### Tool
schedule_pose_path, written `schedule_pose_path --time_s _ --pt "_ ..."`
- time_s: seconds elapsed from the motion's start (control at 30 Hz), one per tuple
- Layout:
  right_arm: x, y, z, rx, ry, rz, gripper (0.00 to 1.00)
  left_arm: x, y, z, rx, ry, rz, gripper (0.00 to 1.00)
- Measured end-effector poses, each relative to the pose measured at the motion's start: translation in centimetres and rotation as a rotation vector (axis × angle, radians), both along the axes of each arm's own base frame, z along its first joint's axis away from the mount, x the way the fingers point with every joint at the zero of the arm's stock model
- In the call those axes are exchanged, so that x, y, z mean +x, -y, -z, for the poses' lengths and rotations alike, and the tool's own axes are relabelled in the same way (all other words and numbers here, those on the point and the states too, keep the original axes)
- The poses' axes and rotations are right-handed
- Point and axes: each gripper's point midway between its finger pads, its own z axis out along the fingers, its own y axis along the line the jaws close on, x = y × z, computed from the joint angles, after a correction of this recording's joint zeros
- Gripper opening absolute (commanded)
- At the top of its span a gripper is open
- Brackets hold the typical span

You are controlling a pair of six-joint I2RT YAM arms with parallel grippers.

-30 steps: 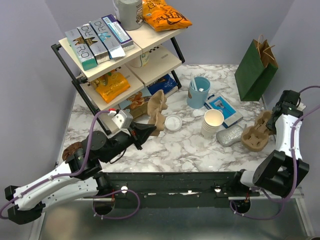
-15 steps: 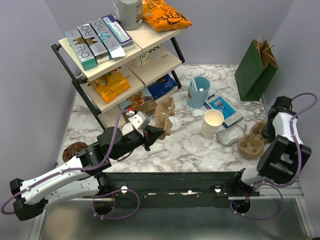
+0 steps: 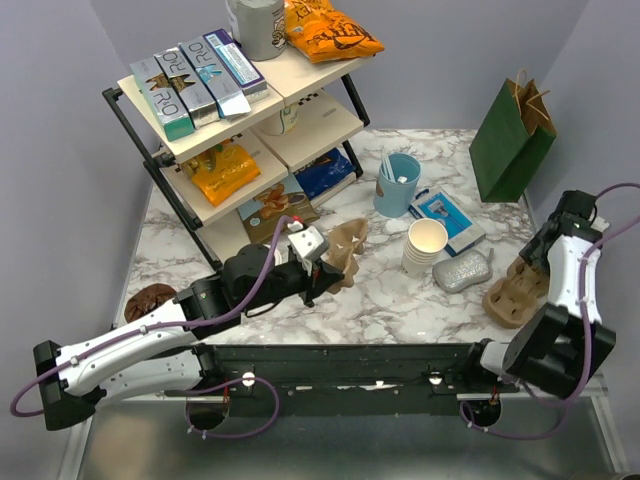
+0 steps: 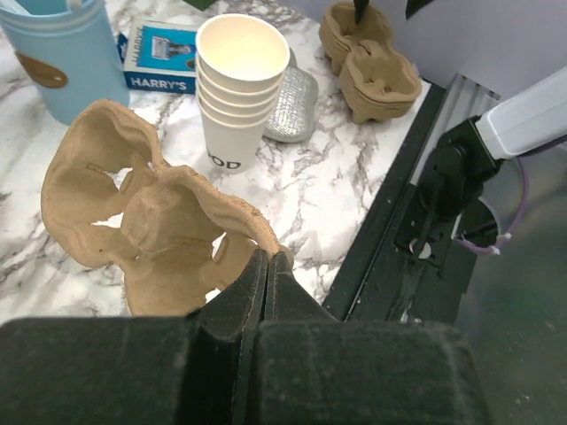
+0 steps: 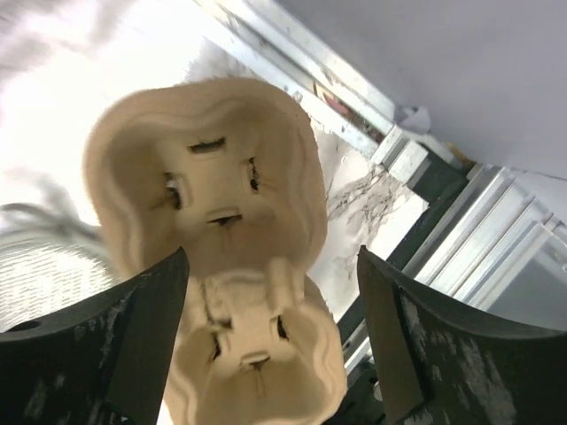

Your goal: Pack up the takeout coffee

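The takeout coffee is hidden in every view. My left gripper [image 3: 325, 270] [image 4: 268, 257] is shut on the rim of a brown cardboard cup carrier [image 3: 347, 255] [image 4: 151, 217] and holds it tilted above the marble near the table's middle. My right gripper [image 3: 543, 258] [image 5: 273, 266] is open at the right edge. Its fingers stand on either side of a second stack of cup carriers [image 3: 513, 294] [image 5: 221, 248] without touching it. That stack lies on the table by the right edge.
A stack of lidless cream cups [image 3: 425, 245] [image 4: 235, 88] stands right of the held carrier, with a silver pouch [image 3: 462, 270] beside it. Behind are a light blue cup with sticks [image 3: 397, 183], a blue box [image 3: 447, 218] and a green paper bag [image 3: 512, 140]. A shelf rack [image 3: 240, 130] fills the back left.
My left arm carried its carrier rightward and toward the near edge. My right gripper opened and let go of the other carrier stack, which shifted nearer the right front edge.
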Motion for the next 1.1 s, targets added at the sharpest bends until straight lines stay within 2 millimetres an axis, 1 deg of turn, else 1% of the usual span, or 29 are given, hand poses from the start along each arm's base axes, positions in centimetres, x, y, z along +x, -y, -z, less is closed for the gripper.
schedule_pose_path --time_s 0.07,0.13,0.17,0.23,0.27,0.33,0.4,0.47,0.57,0.67,0.7,0.77,0.8,0.87,0.93,0.97,1.03,1.1 --pt "0.3 -0.3 -2.1 -0.024 0.083 -0.02 0.86 -0.5 0.2 0.1 -0.002 -0.011 0.024 0.0" --pt "0.7 -1.0 -4.2 -0.04 0.183 -0.06 0.87 -1.3 0.5 0.8 0.001 -0.028 0.063 0.0" --pt "1.0 -1.4 -5.5 -0.048 0.243 -0.084 0.87 -1.7 0.7 1.1 0.004 -0.035 0.077 0.0" --pt "1.8 -2.7 -8.2 -0.059 0.382 -0.158 0.88 -2.5 0.9 2.5 0.026 -0.06 0.104 0.0" --pt "2.4 -3.7 -9.9 -0.065 0.472 -0.215 0.88 -2.7 1.0 3.1 0.038 -0.07 0.11 0.0" --pt "3.3 -5.7 -12.8 -0.071 0.61 -0.332 0.89 -3.3 1.1 4.7 0.078 -0.096 0.125 0.0" --pt "4.4 -7.9 -15.6 -0.073 0.737 -0.466 0.89 -3.6 1.2 5.3 0.094 -0.106 0.132 0.0" --pt "5.6 -10.4 -17.9 -0.061 0.841 -0.614 0.9 -3.7 1.3 5.2 0.093 -0.104 0.134 0.0" --pt "7.6 -13.9 -20.2 -0.025 0.93 -0.827 0.9 -3.7 1.2 4.9 0.087 -0.092 0.123 0.0" --pt "9.8 -15.5 -22.2 -0.02 0.953 -0.94 0.9 -3.6 1.2 5.5 0.11 -0.082 0.095 0.0" --pt "10.7 -15.7 -23.2 -0.036 0.957 -0.967 0.9 -3.7 1.3 5.8 0.124 -0.082 0.092 0.0" --pt "13.1 -15.4 -24.9 -0.065 0.94 -0.985 0.9 -4.1 1.4 7.1 0.179 -0.081 0.076 0.0" --pt "14.4 -14.9 -26.1 -0.098 0.929 -0.984 0.9 -4.4 1.4 7.8 0.208 -0.082 0.071 0.0" --pt "17.3 -13.4 -27.7 -0.158 0.898 -0.966 0.9 -4.7 1.2 9.4 0.278 -0.083 0.045 0.0" --pt "19.8 -11.5 -28.4 -0.222 0.854 -0.934 0.9 -4.7 0.7 10.7 0.338 -0.088 0.015 0.0" --pt "21.2 -10.4 -28.0 -0.243 0.816 -0.915 0.89 -4.6 0.4 11.2 0.36 -0.089 -0.003 0.0" --pt "23.2 -8.8 -27.1 -0.268 0.747 -0.889 0.89 -4.2 -0.2 12.1 0.406 -0.095 -0.049 0.0" --pt "24.8 -7.3 -25.4 -0.276 0.673 -0.863 0.89 -3.9 -0.9 13.0 0.447 -0.099 -0.09 0.0"
